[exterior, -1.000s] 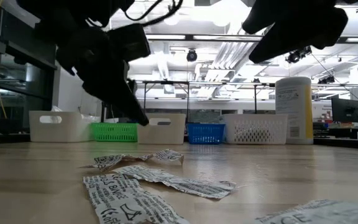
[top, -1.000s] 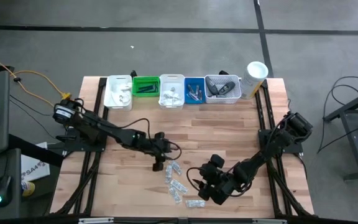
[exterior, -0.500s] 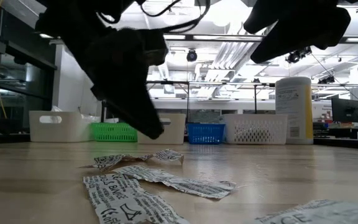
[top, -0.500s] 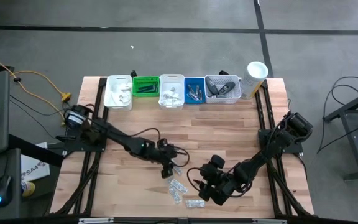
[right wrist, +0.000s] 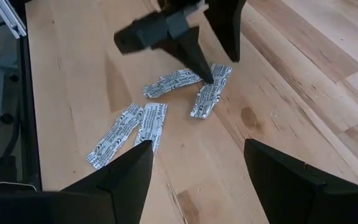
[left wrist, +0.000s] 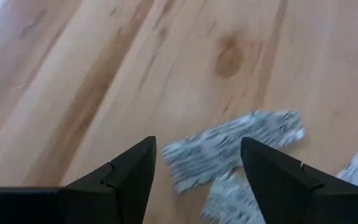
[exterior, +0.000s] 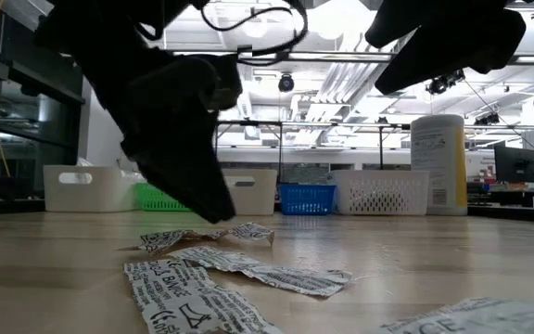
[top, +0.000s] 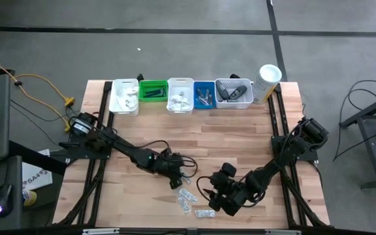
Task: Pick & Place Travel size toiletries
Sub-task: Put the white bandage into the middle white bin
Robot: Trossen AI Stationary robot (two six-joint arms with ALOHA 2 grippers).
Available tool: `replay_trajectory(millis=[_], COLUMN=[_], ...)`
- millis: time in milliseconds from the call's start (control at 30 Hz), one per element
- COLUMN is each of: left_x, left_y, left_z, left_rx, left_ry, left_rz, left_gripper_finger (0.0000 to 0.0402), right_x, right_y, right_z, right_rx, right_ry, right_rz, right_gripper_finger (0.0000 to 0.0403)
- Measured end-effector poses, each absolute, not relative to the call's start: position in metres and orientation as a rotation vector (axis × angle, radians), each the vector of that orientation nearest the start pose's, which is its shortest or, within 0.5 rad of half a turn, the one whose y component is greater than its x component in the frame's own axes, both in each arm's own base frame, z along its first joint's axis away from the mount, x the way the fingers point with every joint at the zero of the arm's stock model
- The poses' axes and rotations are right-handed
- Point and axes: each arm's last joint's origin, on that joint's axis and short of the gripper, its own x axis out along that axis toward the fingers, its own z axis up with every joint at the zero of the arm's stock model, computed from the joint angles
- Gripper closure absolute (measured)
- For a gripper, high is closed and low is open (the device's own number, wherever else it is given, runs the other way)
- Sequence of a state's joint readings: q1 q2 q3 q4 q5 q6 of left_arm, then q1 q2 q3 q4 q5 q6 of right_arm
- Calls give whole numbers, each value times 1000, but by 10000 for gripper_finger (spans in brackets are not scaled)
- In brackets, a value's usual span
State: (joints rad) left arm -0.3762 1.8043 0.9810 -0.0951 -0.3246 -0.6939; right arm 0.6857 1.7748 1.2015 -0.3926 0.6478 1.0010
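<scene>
A wooden table holds a row of five small bins along its far edge: a white bin, a green bin, a second white bin, a blue bin and a perforated white basket, with a tall white canister at the end of the row. All five already hold small items, so part of the sorting looks done.

What is left lies near the front middle of the table: a loose group of printed white sachets. The right wrist view shows four of them, two close together under the left arm and two side by side a little apart, nearer the front edge; a fifth lies alone at the front.

The left gripper is low over the two farther sachets with its fingers apart; one fingertip comes down at the spot where the two meet. Its own wrist view shows a sachet lying between the spread fingers, not yet gripped.

The right gripper waits above the table just beside the nearer sachets, its fingers also apart and empty.

Compared with a second ago, the left arm has reached forward and lowered from beside the group to directly over it, and its fingers have spread wider. The right arm has not moved, and the sachets lie where they lay.
</scene>
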Motion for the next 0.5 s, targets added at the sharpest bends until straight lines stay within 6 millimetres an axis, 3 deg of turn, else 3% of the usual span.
replay_trajectory(millis=[500], left_x=[332], left_y=[-120], left_z=[123], left_rx=[-310], left_ry=[864], left_rz=[314], left_gripper_finger=[173], right_x=[293], right_y=[218], right_z=[205], right_rx=[362], right_ry=[666], right_rz=[-326], right_gripper_finger=[157])
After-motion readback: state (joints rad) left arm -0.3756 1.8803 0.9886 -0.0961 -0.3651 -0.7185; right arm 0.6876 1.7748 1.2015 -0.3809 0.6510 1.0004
